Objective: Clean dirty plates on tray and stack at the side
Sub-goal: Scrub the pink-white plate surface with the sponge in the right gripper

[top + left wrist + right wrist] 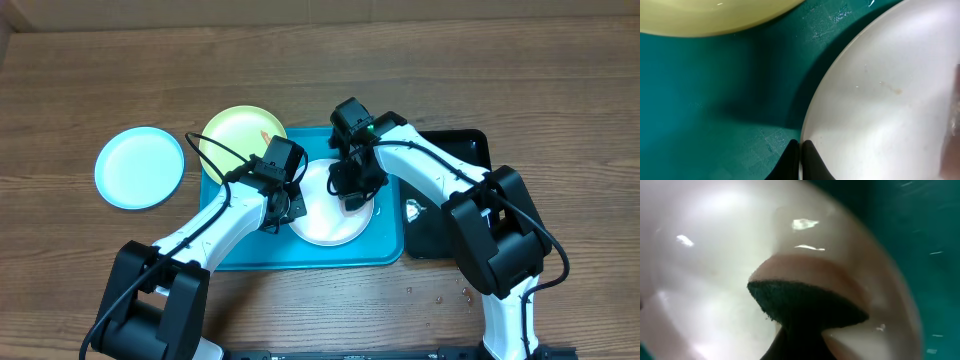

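Note:
The white plate point(325, 225) lies in the middle of the cyan-blue tray point(385, 248). My left gripper point(290, 207) is shut on the plate's left rim; in the left wrist view its fingers point(801, 150) pinch the edge of the plate point(880, 100). My right gripper point(355, 190) is over the plate and shut on a dark sponge point(800, 305), which presses on the plate's wet surface point(705, 270). The yellow-green plate point(240, 130) overlaps the tray's far left corner. The light cyan plate point(140, 167) lies on the table to the left of the tray.
A glossy black tray point(455, 160) sits against the blue tray's right side, with a small white scrap point(412, 208) on it. A few crumbs point(440, 296) lie on the wooden table in front of it.

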Robot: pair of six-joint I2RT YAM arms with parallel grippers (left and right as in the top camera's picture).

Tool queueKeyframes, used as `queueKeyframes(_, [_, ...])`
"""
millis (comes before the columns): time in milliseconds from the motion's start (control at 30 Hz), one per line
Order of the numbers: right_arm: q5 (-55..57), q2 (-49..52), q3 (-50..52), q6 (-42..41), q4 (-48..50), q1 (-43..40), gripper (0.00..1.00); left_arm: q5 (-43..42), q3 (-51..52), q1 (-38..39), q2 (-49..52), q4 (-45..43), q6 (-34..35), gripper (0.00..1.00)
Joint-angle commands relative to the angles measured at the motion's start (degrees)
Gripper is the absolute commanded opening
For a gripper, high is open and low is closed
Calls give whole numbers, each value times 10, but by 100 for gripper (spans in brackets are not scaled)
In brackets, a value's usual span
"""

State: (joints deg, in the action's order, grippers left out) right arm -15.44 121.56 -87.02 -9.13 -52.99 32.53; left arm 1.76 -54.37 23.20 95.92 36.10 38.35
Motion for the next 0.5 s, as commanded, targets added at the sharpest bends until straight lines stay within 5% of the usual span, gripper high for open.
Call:
queueKeyframes(0, [-115,20,17,12,-2,10,4,-3,-1,-1,5,-1,-11,4])
queueKeyframes(167, [-221,19,-9,76,-19,-2,4,-3,-1,-1,5,-2,-11,4])
queueKeyframes(467, [-221,-3,-147,123,-157,-77,4,-3,-1,-1,5,-1,-11,5])
